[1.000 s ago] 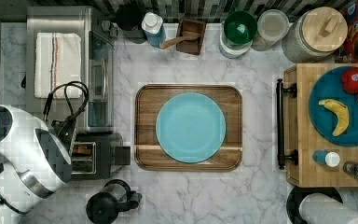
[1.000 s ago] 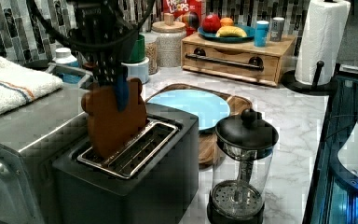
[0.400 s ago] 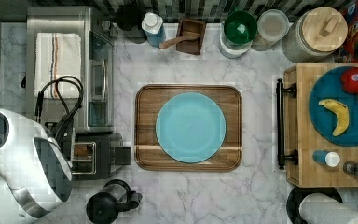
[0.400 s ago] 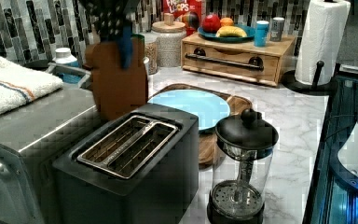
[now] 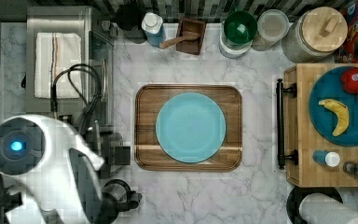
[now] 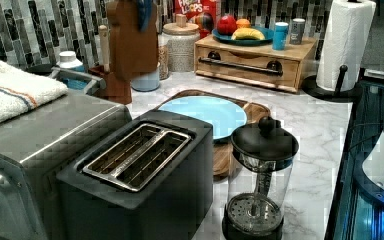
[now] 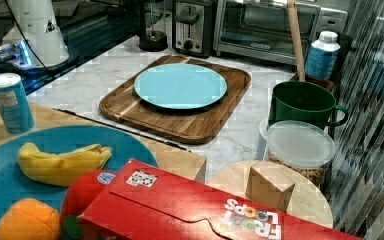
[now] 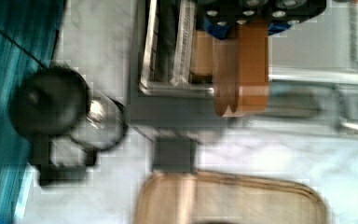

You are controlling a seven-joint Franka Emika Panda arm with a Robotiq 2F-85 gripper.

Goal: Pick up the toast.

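Observation:
The toast [image 6: 130, 42], a brown slice, hangs upright high above the black toaster [image 6: 135, 165], clear of its slots. A blue finger pad [image 6: 144, 10] presses on its upper part. In the wrist view my gripper [image 8: 242, 25] is shut on the toast [image 8: 242, 79], which shows edge-on as a tan strip between the blue pads, beside the toaster [image 8: 177, 56]. In the top view my white arm [image 5: 42, 158] covers the toaster area at the top view's lower left.
A blue plate [image 5: 190, 127] lies on a wooden tray [image 5: 142, 154] mid-counter. A glass coffee press [image 6: 262, 175] stands next to the toaster. A toaster oven [image 6: 25, 145] with a striped cloth [image 6: 15, 90] on it sits behind. Jars, a green mug [image 7: 305, 102] and a fruit stand [image 5: 307, 140] line the back.
The toast has risen out of the toaster slot and now hangs well above it, further toward the backsplash. The arm has shifted in the top view.

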